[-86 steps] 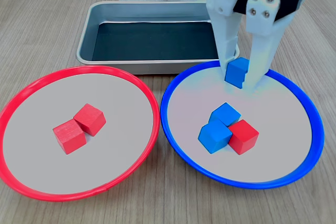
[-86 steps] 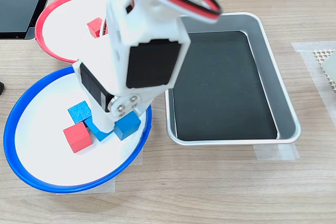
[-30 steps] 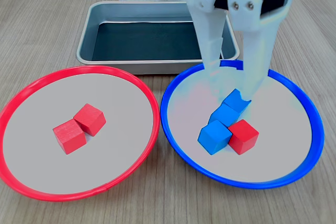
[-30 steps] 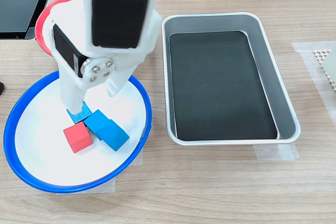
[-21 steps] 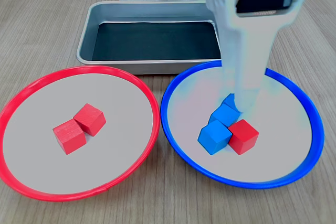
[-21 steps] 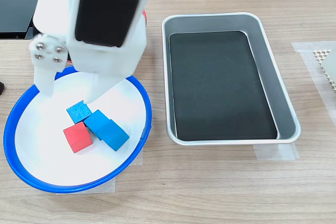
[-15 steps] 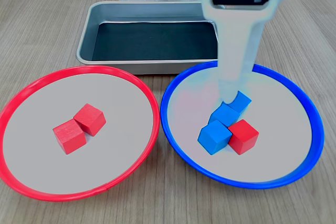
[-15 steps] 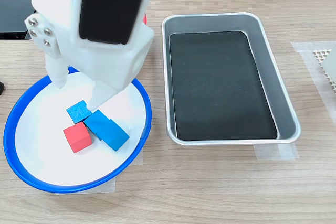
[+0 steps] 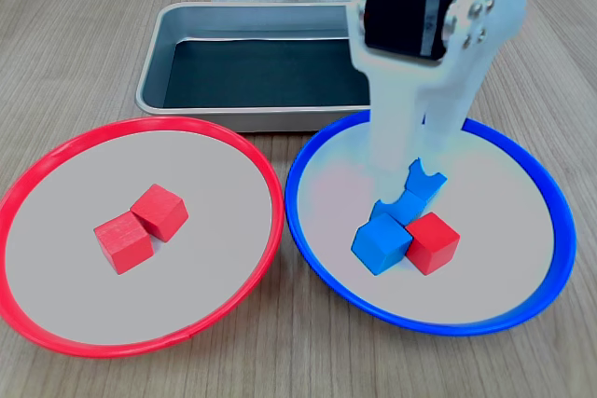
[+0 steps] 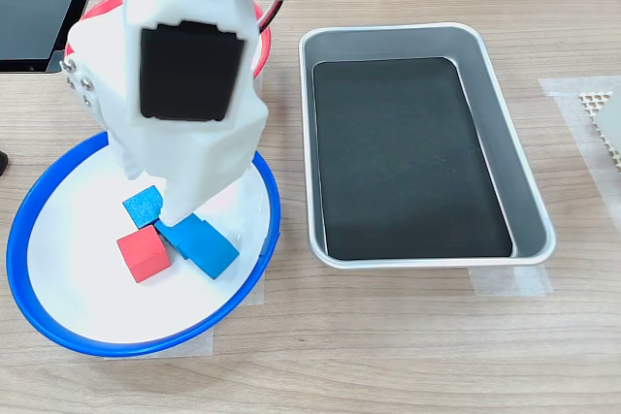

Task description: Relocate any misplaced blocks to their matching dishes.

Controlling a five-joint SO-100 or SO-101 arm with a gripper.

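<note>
White 3D-printed arm reaching down from above, wrist servo block facing both exterior views. White two-finger gripper (image 9: 408, 177) (image 10: 155, 199) pointing straight down, fingertips hanging low, jaws parted, gripping nothing.

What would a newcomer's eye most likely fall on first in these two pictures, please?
Probably the big white arm, whose gripper reaches down into the blue-rimmed dish among the three blue cubes. Next, the lone red cube beside them stands out as the odd colour there. The red-rimmed dish, on the first exterior view's left, holds two red cubes, with the silver tray behind.
</note>
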